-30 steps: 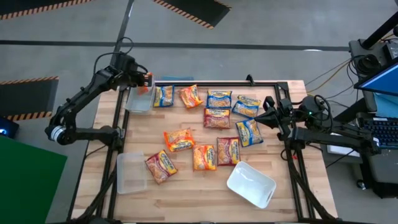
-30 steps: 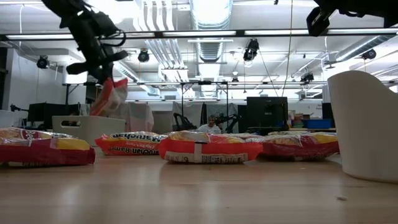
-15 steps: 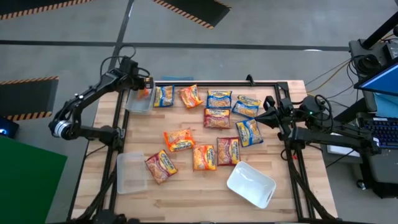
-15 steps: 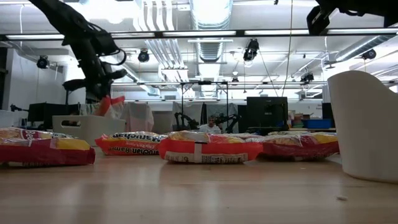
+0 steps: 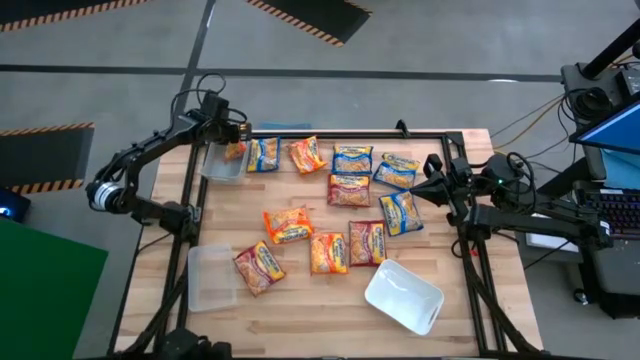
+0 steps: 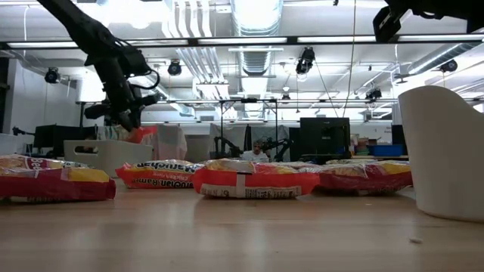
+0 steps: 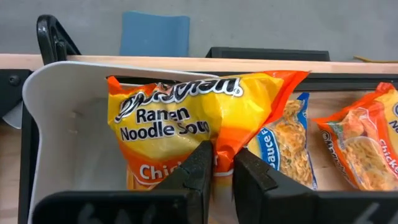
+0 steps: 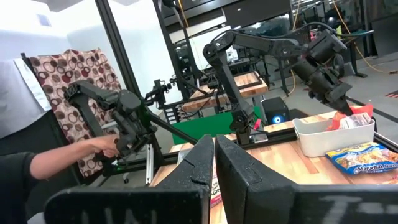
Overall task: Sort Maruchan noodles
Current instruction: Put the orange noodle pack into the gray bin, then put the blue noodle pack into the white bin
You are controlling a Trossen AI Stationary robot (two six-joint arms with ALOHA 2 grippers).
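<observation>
My left gripper (image 5: 234,135) (image 6: 127,125) is starting to open on an orange Maruchan packet (image 7: 186,121) at the white tub (image 5: 222,164) in the table's far left corner. The other packets lie flat on the table. Blue ones (image 5: 263,154) (image 5: 352,158) (image 5: 397,170) (image 5: 401,212) lie along the far and right side. Orange ones (image 5: 307,154) (image 5: 288,224) (image 5: 328,252) and red ones (image 5: 349,189) (image 5: 367,242) (image 5: 259,267) are spread over the middle. My right gripper (image 5: 425,186) (image 8: 214,152) is shut and hovers by the right edge, touching nothing. My left gripper pinches the orange packet between its two fingers (image 7: 200,167) at a crease in the wrapper's lower middle (image 7: 219,148), coming from above and slanting toward the far edge. The packet is tilted. It reaches down into the tub (image 7: 56,124), whose wall (image 6: 106,155) hides its lower end.
A clear tub (image 5: 210,277) stands at the near left and a white tub (image 5: 403,296) at the near right. The table's black frame (image 5: 340,133) runs along the far edge. A person's hand (image 8: 99,146) shows beyond the table in the right wrist view.
My left gripper has moved down and is starting to open, the orange packet still between its fingers. The packet hung clear above the tub before and now sits low, partly behind the tub's wall.
</observation>
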